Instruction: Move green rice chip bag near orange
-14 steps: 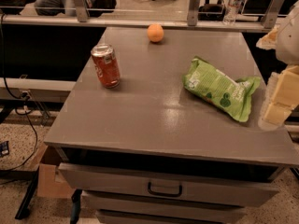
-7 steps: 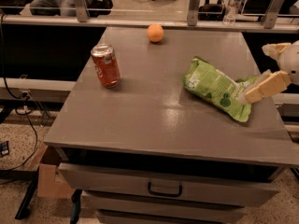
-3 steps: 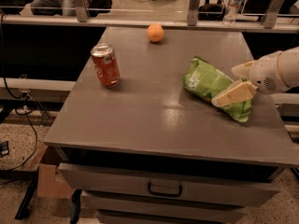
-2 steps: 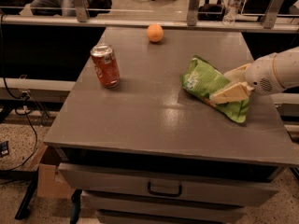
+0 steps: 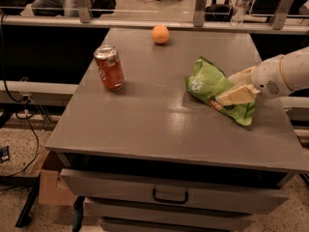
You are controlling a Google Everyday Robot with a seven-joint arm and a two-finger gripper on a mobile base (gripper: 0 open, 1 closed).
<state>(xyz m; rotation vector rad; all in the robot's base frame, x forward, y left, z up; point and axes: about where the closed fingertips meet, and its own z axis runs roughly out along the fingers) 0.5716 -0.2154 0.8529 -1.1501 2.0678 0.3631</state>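
Robot tool (image 5: 235, 88) resting on one end of a green bag (image 5: 211, 83) on a grey tabletop (image 5: 145, 124).
The bag lies flat, well right of a red can (image 5: 109, 67); the tool touches the bag's end farthest from the can. The tool has just closed on it. The orange (image 5: 160, 34) sits beyond the can near the far edge, well apart from the bag. Likely risks: the crinkly film slips from a shallow hold, or the bag, if dragged, nudges the orange and it rolls off.
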